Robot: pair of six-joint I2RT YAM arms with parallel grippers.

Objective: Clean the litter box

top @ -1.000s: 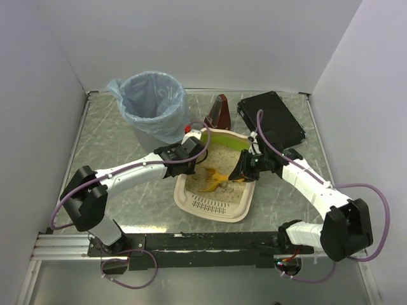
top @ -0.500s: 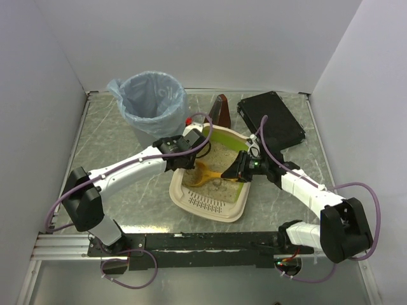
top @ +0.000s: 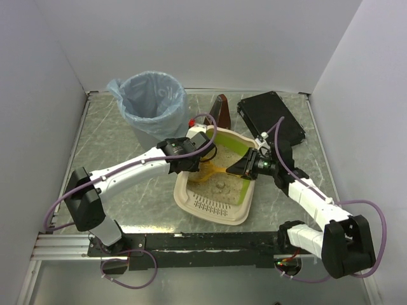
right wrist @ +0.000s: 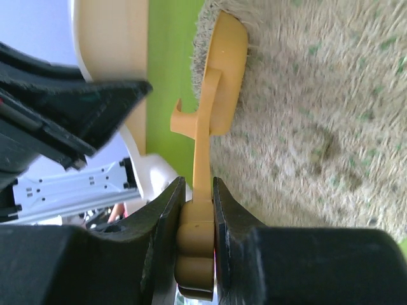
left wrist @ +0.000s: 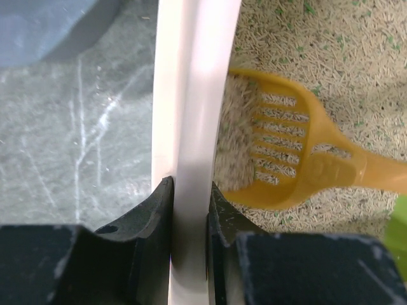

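Top external: fixed high above and behind the mounting rail (top: 191, 241), facing down and forward, far enough off to take in the whole table (top: 102, 146), from the blue-lined bin (top: 149, 105) and black case (top: 270, 117) at the far side to the rail at the bottom edge. Left wrist: very close, looking down past the left gripper (left wrist: 189, 187) onto the litter box (left wrist: 191, 95) rim pinched between its fingers, with the yellow scoop (left wrist: 286, 159) and litter (left wrist: 331, 63) just to the right. Right wrist: equally close, rolled sideways, looking along the right gripper (right wrist: 197, 184) and the clamped scoop handle toward the green end wall (right wrist: 168, 70). Shared by all three: the scoop and the litter around it.
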